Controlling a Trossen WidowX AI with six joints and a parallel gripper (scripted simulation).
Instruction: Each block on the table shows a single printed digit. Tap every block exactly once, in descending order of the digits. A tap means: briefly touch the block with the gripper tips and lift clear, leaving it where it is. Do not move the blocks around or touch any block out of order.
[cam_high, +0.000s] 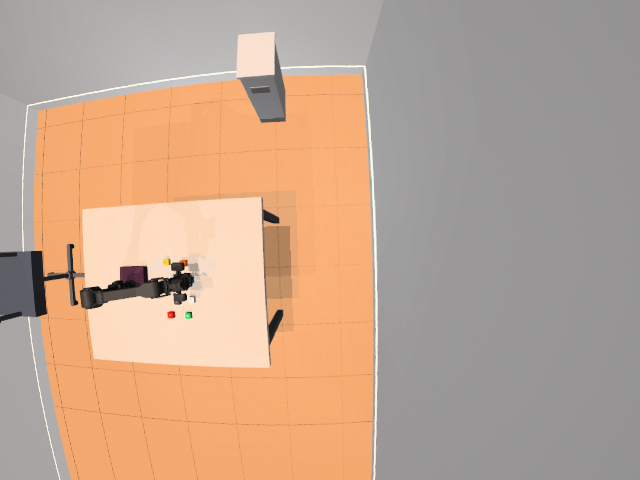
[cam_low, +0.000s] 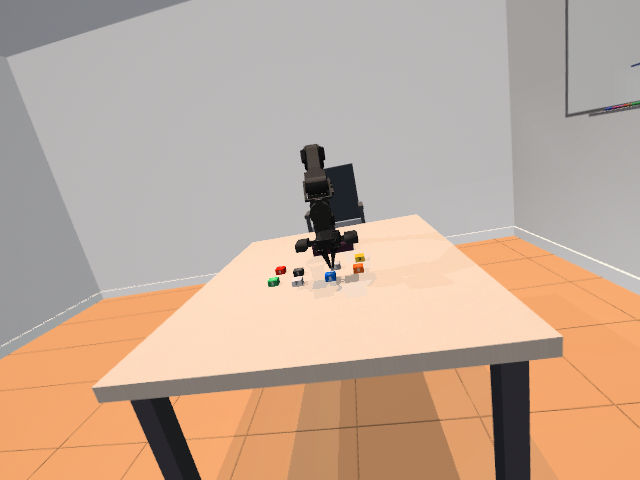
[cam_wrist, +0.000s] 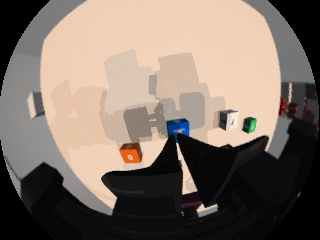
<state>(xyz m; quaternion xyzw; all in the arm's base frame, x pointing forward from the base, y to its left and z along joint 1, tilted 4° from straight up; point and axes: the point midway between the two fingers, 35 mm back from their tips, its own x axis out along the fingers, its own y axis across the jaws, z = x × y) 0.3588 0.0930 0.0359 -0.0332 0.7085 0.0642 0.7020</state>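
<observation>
Tabletop pale; closed gripper at blue block

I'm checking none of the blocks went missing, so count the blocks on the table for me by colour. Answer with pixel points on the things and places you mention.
Red (cam_high: 171, 314) (cam_low: 280, 270): 1
Green (cam_high: 188, 315) (cam_low: 273, 281) (cam_wrist: 249, 125): 1
Black (cam_low: 298, 271): 1
White (cam_high: 192, 299) (cam_low: 297, 281) (cam_wrist: 229, 120): 1
Grey (cam_low: 337, 266): 1
Blue (cam_low: 330, 276) (cam_wrist: 178, 128): 1
Yellow (cam_high: 166, 261) (cam_low: 359, 257): 1
Orange (cam_high: 183, 262) (cam_low: 358, 268) (cam_wrist: 131, 153): 1
Total: 8

Spotted a dark chair at one end. Noted a tall grey cabinet near a wall, on orange tiled flooring. Saw a wall-mounted whiteboard, coloured markers along its lower edge.
</observation>
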